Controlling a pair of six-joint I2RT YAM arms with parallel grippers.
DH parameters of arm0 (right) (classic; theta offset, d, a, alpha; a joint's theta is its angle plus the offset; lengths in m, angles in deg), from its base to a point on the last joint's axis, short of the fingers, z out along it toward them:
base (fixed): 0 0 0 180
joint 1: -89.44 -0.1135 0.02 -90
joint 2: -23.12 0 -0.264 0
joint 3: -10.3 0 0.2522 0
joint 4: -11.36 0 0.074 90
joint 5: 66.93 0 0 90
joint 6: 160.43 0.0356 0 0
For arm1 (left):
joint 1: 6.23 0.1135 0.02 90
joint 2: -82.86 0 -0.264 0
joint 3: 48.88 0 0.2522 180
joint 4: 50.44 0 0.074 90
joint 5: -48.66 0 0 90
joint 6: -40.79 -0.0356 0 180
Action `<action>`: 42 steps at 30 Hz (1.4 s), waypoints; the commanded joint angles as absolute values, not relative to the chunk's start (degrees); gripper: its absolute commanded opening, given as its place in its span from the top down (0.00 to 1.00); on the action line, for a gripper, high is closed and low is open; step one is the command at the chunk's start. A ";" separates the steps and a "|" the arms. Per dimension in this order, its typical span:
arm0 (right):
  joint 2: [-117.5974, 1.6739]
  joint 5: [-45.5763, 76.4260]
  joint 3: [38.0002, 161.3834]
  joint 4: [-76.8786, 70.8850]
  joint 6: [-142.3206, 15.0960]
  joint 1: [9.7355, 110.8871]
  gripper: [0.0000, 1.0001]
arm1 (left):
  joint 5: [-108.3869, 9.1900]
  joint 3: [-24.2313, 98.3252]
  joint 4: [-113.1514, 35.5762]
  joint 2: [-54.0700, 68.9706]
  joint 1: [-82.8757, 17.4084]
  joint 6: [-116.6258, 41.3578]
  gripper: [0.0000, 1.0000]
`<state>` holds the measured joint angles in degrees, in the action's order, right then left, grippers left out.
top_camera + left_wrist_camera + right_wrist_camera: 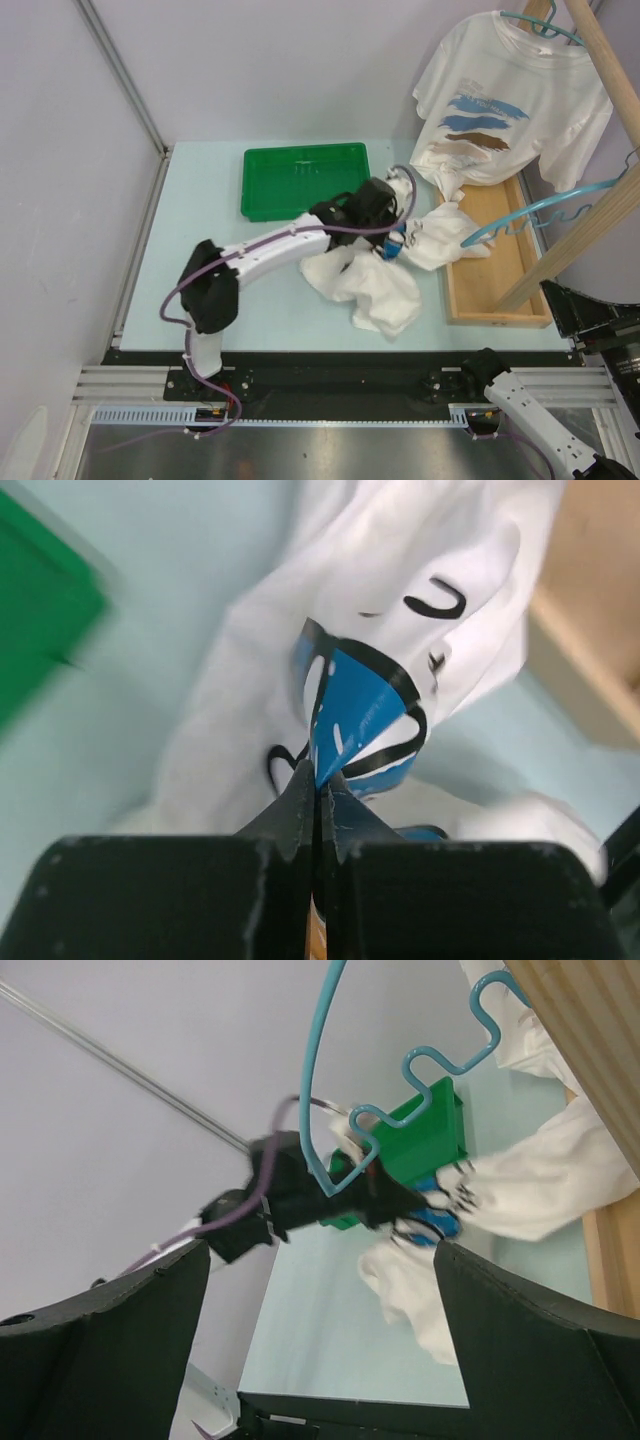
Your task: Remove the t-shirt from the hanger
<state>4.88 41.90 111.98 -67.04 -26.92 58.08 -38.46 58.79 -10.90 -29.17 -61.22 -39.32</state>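
Tightly around t-shirt, left hand.

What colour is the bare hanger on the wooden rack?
The hanger is light blue, clearest in the right wrist view.

White t-shirt, green tray

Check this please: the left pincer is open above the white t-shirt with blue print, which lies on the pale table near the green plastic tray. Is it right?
Not quite. The left pincer is not open: its jaws are shut on the blue-printed fabric of the white t-shirt, as the left wrist view shows. The shirt is held up over the pale table near the green plastic tray.
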 commanded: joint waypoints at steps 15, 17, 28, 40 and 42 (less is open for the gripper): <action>2.82 46.79 113.36 -68.84 -27.01 55.69 0.00 | -43.70 88.89 -33.85 -22.07 -35.34 -40.69 1.00; 2.73 47.15 113.00 -68.93 -27.10 55.60 0.00 | -47.30 89.85 -34.57 -23.83 -33.84 -38.76 1.00; 1.67 47.32 110.98 -67.88 -27.71 54.99 0.00 | -46.00 83.90 -34.74 -27.98 -29.17 -34.54 1.00; 1.76 47.41 108.52 -67.00 -26.83 54.81 0.00 | -47.93 79.14 -40.27 -32.46 -29.26 -18.63 1.00; 1.76 47.23 107.99 -66.65 -26.75 54.72 0.00 | -43.92 78.79 -40.56 -31.23 -30.14 -19.32 1.00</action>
<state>2.91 46.64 108.79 -68.22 -26.53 55.13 -47.34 78.37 -32.76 -34.42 -29.15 -23.78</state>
